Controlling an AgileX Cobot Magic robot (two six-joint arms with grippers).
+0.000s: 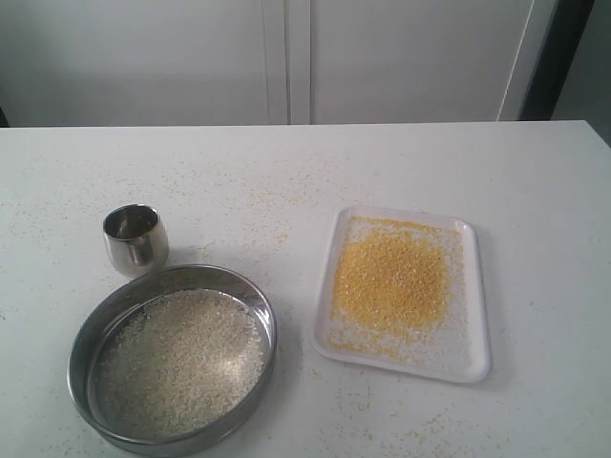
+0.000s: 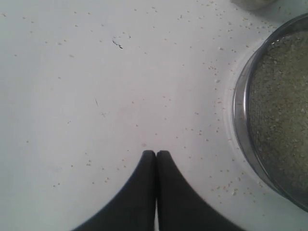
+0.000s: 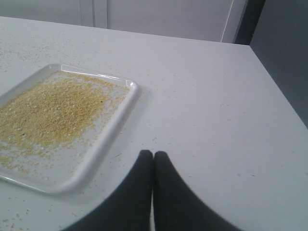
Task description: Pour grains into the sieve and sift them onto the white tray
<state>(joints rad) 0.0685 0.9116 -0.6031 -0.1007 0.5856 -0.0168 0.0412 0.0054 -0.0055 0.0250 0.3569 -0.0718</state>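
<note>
The round steel sieve (image 1: pixel 172 358) rests on the table at the front left, with whitish rice-like grains (image 1: pixel 181 361) across its mesh. To its right lies the white tray (image 1: pixel 477 296), carrying a heap of fine yellow grains (image 1: pixel 389 279). Neither arm shows in the exterior view. My left gripper (image 2: pixel 156 153) is shut and empty above bare table, with the sieve (image 2: pixel 243 120) off to one side. My right gripper (image 3: pixel 153 154) is shut and empty over the table, beside a corner of the tray (image 3: pixel 126 111).
A small steel cup (image 1: pixel 136 239) stands upright just behind the sieve. Stray grains dot the white table (image 1: pixel 286 181) around both vessels. The table's right edge (image 3: pixel 276 96) runs well away from the right gripper. White cabinet doors stand behind the table.
</note>
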